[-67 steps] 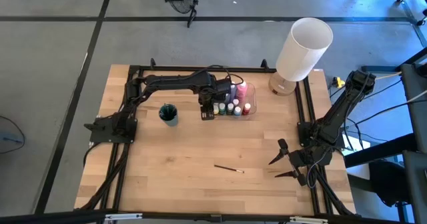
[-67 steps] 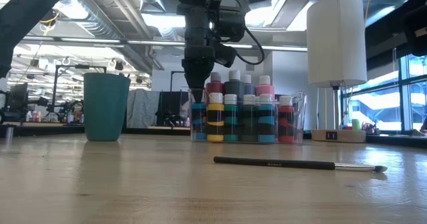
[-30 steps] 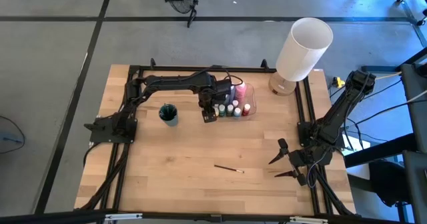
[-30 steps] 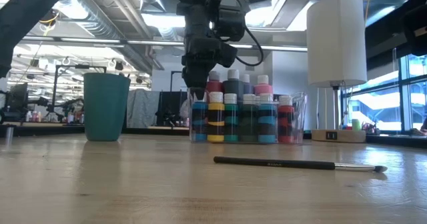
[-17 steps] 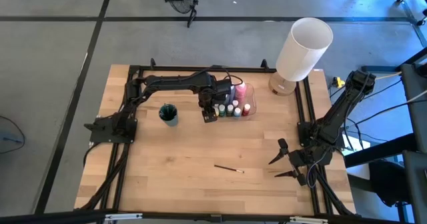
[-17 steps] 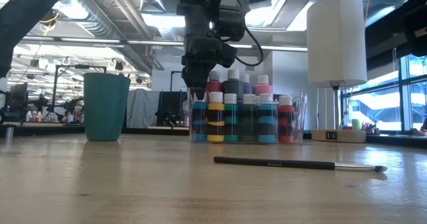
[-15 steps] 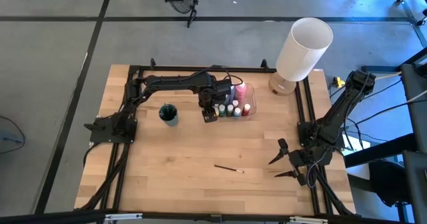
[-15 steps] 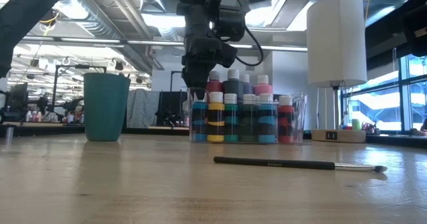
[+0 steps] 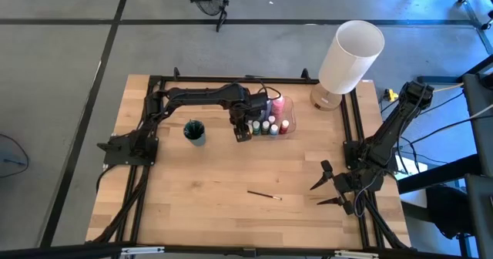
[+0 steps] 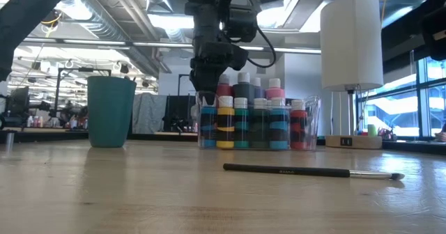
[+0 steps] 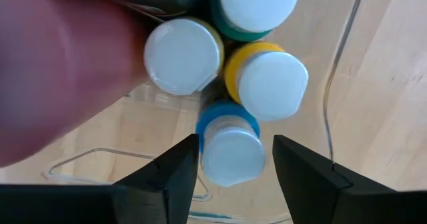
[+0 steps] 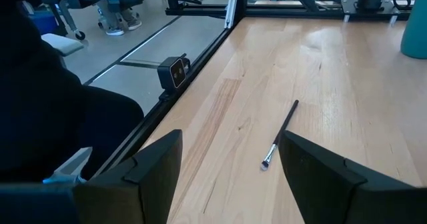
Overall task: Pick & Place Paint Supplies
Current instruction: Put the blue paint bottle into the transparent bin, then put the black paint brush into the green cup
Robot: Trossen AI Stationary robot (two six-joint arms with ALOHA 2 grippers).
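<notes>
Paint bottles stood packed in a clear tray toward the far side of the bench, between a teal cup and the white lamp. The left hand hung directly above the tray's end nearest the cup, fingers parted on either side of the blue bottle without visibly touching it. Compared with about two seconds earlier, that hand had shifted slightly sideways and then held steady through the last second. I judge the blue bottle had just been set down and released, so that placement looked finished.

One paintbrush lay loose on the open bench, well apart from the tray. The right hand waited with fingers spread above the bench's right edge, the brush ahead of it. That brush looked like the remaining item.

A faint mark showed on the brush handle in the low view, too small to read; no other writing was legible.
</notes>
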